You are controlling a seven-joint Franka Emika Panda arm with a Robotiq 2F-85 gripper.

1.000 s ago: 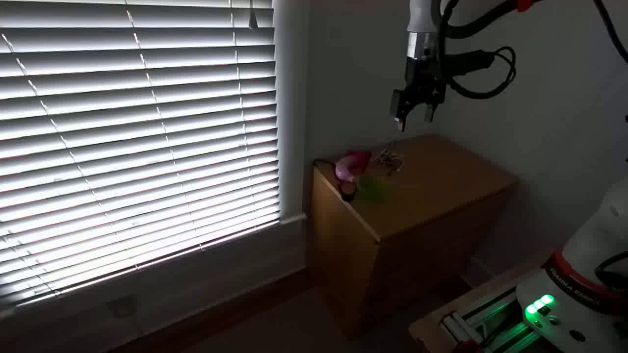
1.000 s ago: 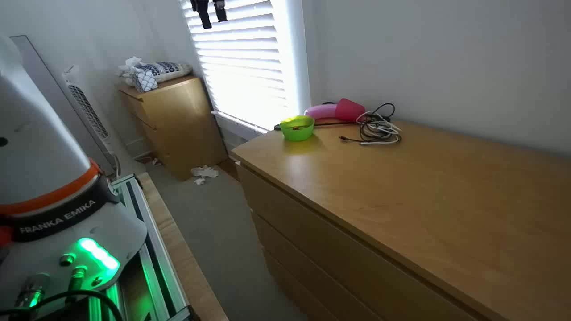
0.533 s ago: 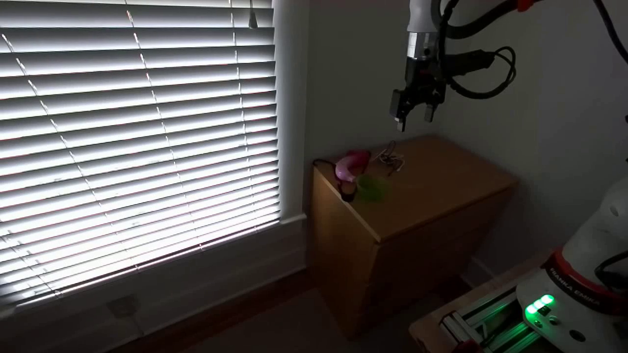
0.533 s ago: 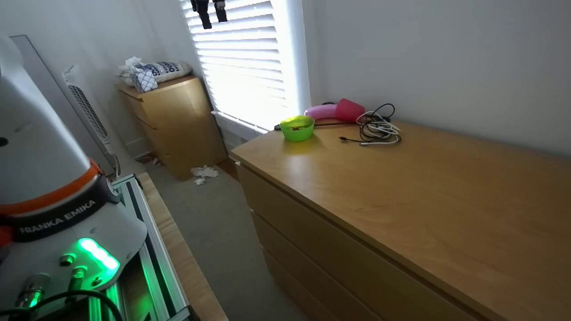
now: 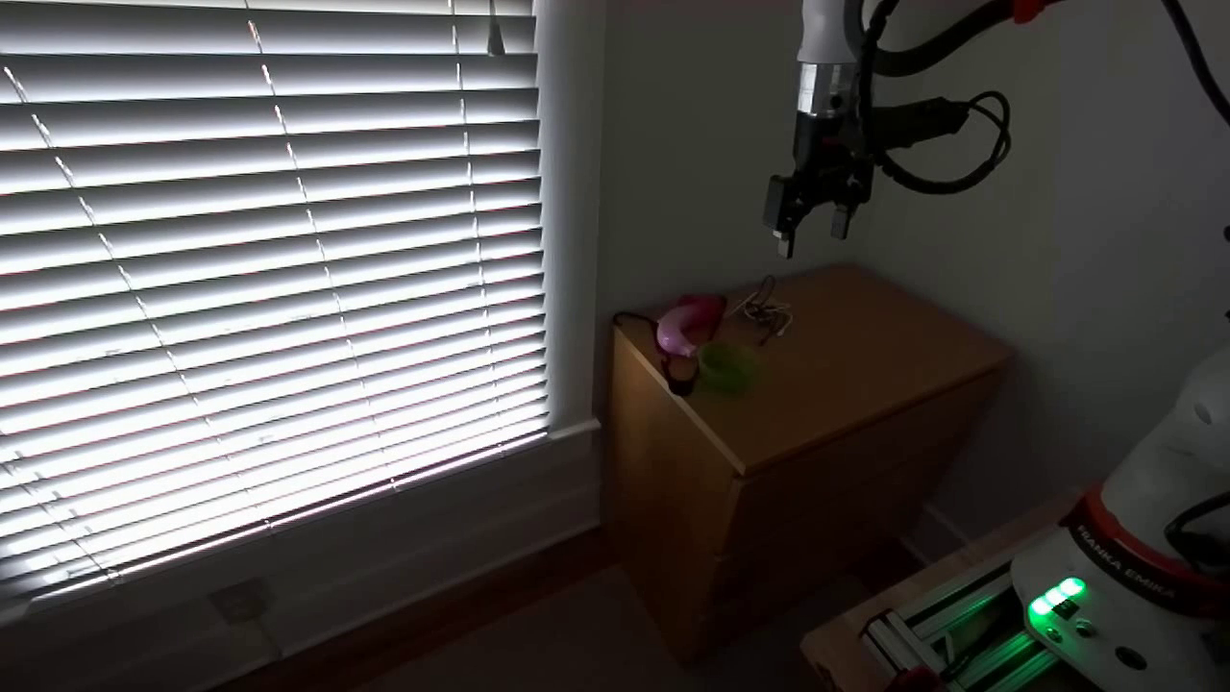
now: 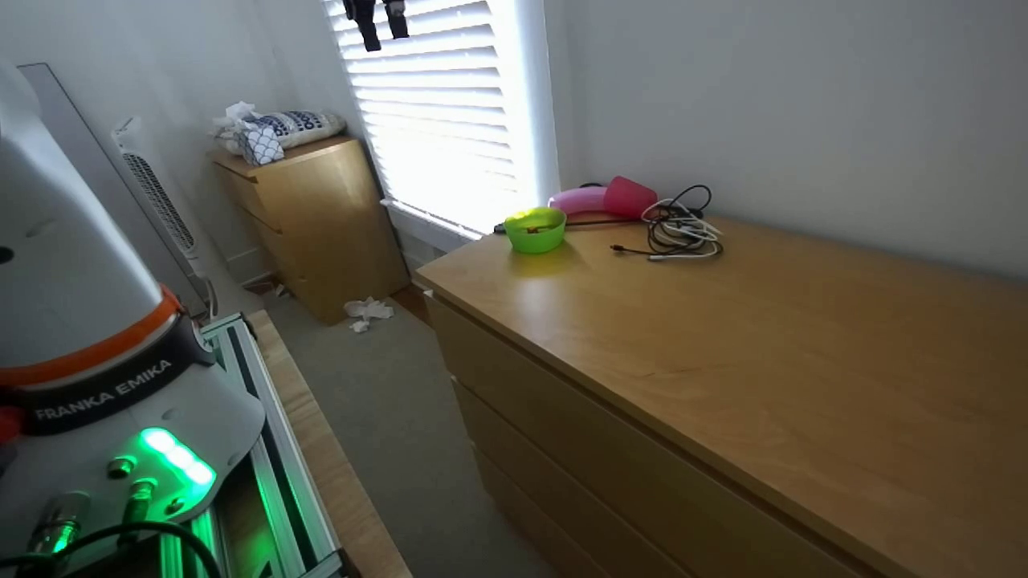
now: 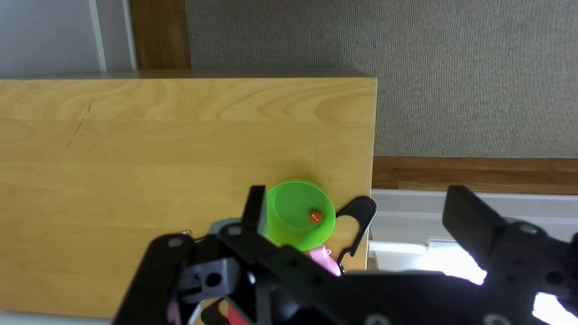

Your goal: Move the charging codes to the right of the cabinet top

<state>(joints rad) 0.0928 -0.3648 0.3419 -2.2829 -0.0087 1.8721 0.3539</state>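
The charging codes (image 6: 684, 234), a tangle of thin white and black cables, lie on the cabinet top (image 6: 771, 353) near the wall. They also show as a small tangle in an exterior view (image 5: 767, 312). In the wrist view my gripper hides most of them; only a small plug end (image 7: 186, 233) shows. The light tan cabinet top also fills the left of the wrist view (image 7: 158, 153). My gripper (image 5: 813, 236) hangs well above the cabinet, pointing down. Its fingers are wide apart in the wrist view (image 7: 359, 201), with nothing held between them.
A green bowl (image 6: 536, 231) with a red die inside stands near the cabinet top's window end. A pink-red object (image 6: 629, 197) lies behind it, beside the cables. A black flat piece (image 7: 360, 212) lies at the top's edge. Window blinds (image 5: 288, 288) and walls border the cabinet.
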